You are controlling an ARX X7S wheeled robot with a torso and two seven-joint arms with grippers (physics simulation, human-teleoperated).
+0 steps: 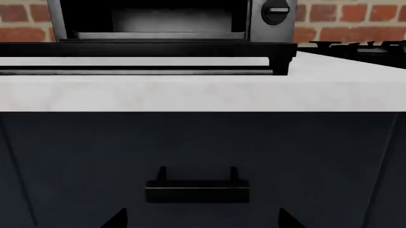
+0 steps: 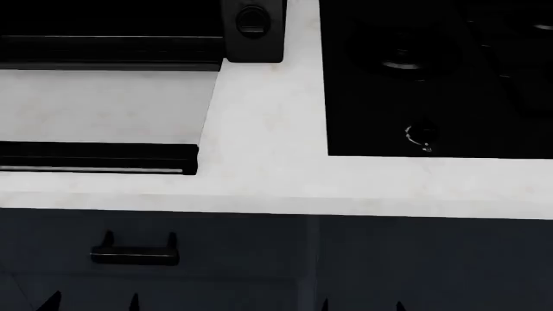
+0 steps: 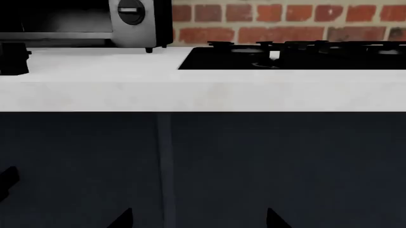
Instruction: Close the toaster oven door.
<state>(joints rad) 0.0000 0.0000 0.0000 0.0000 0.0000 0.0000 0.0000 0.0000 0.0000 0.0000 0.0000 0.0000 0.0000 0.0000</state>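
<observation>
Toaster oven (image 1: 159, 19) at head view's 11 o'clock. Toaster oven door (image 2: 95, 107) lies flat, open; bar handle (image 2: 95, 159) runs crosswise. Left gripper (image 1: 199, 219) directly below handle, nearer; right gripper (image 3: 197, 219) offset. Both spread open, empty.

White counter (image 2: 259, 175) with black cooktop (image 2: 436, 78) set in at right, small knob (image 2: 421, 135) near its front edge. Dark blue drawer front (image 1: 197, 142) below, short black handle (image 1: 197, 187). Brick wall (image 3: 285, 19) behind.
</observation>
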